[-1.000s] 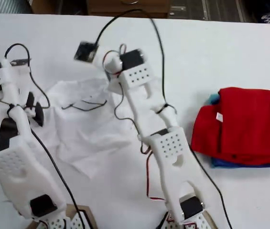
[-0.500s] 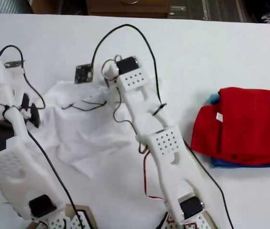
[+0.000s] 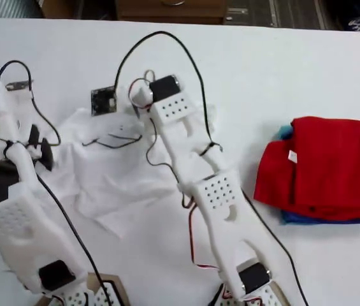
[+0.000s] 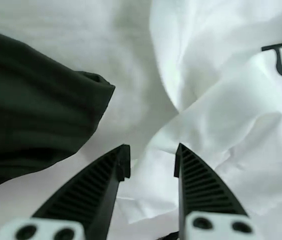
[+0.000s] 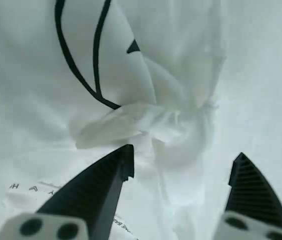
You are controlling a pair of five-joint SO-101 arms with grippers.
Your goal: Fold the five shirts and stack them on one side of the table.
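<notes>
A crumpled white shirt (image 3: 113, 169) with thin black line print lies on the white table, left of centre. My right gripper (image 5: 183, 162) hangs open and wide just above a bunched fold of this shirt (image 5: 155, 125); in the high view it (image 3: 127, 126) is at the shirt's far edge. My left gripper (image 4: 151, 161) is open by a narrow gap over the shirt's left edge (image 4: 215, 110), with white cloth under its tips; in the high view it (image 3: 39, 152) sits at the left. Folded red shirt (image 3: 323, 166) lies on a blue one (image 3: 323, 218) at the right.
A dark cloth-like shape (image 4: 31, 110) lies beside the left gripper. Black cables (image 3: 167, 44) loop over the far table above the right arm. The table's far edge (image 3: 243, 22) borders dark furniture. Bare table lies between the right arm and the red stack.
The right arm has swung left and lower over the white shirt's far edge. The left arm shifted slightly at first, then kept still. The shirt barely changed.
</notes>
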